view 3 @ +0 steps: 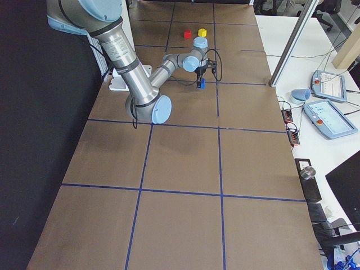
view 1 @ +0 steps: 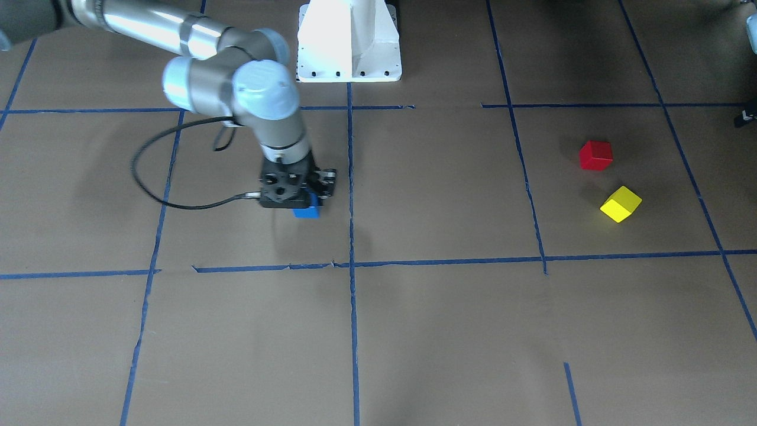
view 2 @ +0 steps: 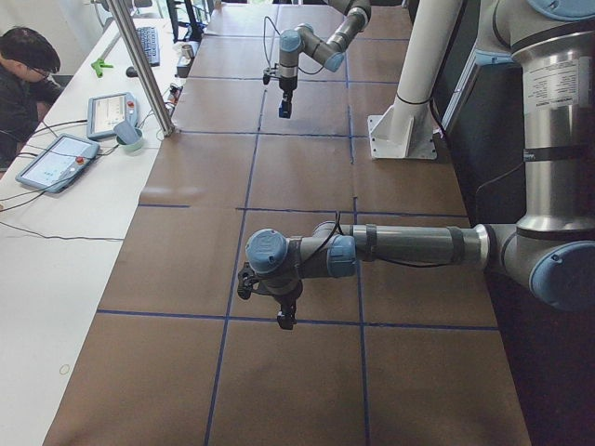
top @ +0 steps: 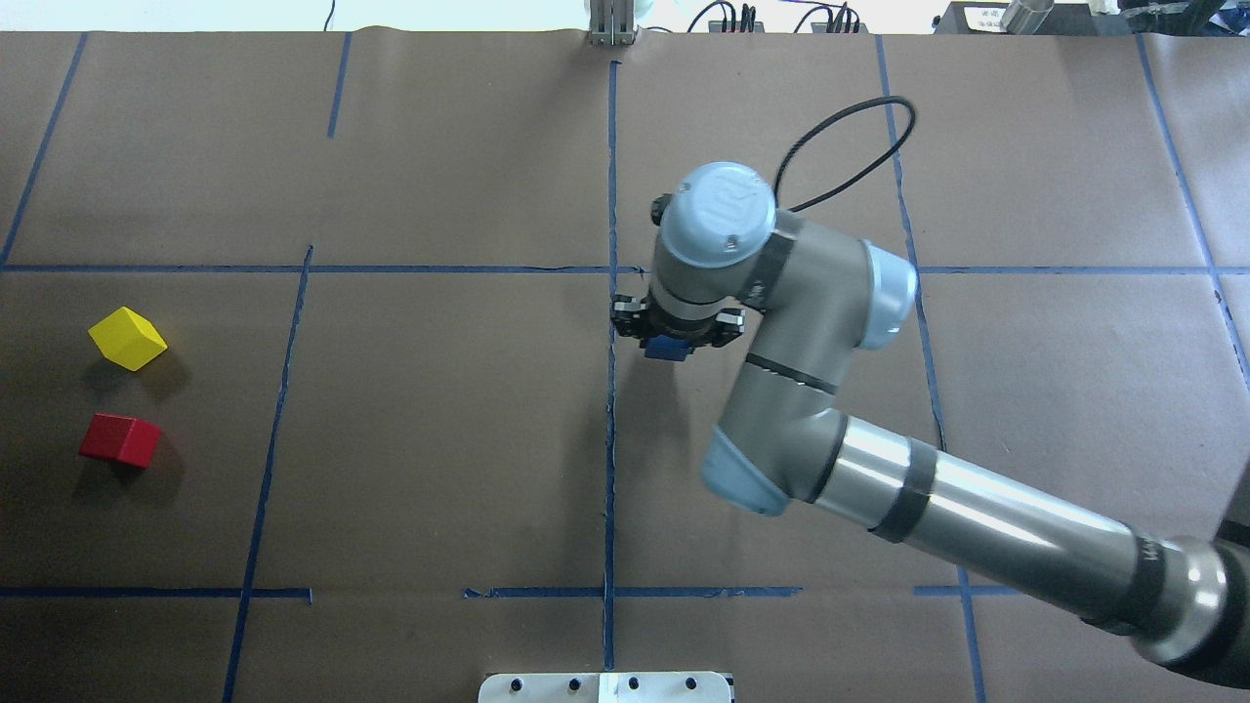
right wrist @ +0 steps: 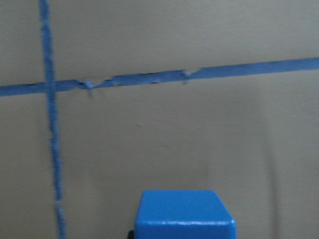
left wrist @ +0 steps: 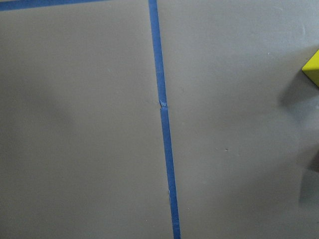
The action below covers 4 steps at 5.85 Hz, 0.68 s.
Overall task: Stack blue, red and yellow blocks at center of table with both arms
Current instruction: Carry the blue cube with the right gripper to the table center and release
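Across the table (top: 439, 469), your right arm (top: 977, 513) reached to the middle, while the left arm (view 2: 409, 246) hung over its own end. The right gripper (view 1: 301, 201) was pinching the blue block (view 1: 307, 213), just beside the centre tape line (top: 611, 410), on the robot's right of it. I could not tell whether the block touched the paper.

The step looked like setting down the base of the stack. You would have done well to lower it straight and flat, letting go only once it sat square, since two more blocks had to rest on it.

The left gripper (view 2: 285, 316) showed only in the left side view, and it was spread wide. The red (top: 119, 439) and yellow (top: 127, 338) blocks lay near each other but apart, well off on the robot's left.

The overhead view hid most of the blue block under the wrist. The right wrist view showed it plainly, with a tape crossing (right wrist: 50, 85) ahead. The left wrist view caught only a yellow corner at its right edge.
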Motion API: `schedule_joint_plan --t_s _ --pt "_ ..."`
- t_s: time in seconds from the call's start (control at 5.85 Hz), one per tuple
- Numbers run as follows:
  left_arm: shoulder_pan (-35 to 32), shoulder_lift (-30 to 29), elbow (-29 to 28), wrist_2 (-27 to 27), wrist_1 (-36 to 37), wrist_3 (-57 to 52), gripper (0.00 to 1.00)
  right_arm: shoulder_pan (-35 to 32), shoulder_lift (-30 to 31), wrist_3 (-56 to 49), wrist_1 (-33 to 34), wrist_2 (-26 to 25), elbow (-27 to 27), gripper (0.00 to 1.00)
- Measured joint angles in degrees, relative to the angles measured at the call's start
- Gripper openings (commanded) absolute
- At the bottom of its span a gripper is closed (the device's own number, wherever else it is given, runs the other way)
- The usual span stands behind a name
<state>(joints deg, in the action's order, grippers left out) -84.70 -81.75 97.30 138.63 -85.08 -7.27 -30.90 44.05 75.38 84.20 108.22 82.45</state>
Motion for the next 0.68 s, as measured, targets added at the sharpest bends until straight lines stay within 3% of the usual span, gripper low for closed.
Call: schedule_joint_plan --t_s 0.17,0.68 --pt "0.01 -0.04 0.00 0.01 0.00 0.04 1.00 2.03 -4.54 1.70 0.20 -1.65 -4.73 0.00" --pt "0.01 -0.07 -0.08 -0.03 -0.08 0.14 1.00 3.88 -5.87 0.55 0.26 -3.01 -7.00 0.00"
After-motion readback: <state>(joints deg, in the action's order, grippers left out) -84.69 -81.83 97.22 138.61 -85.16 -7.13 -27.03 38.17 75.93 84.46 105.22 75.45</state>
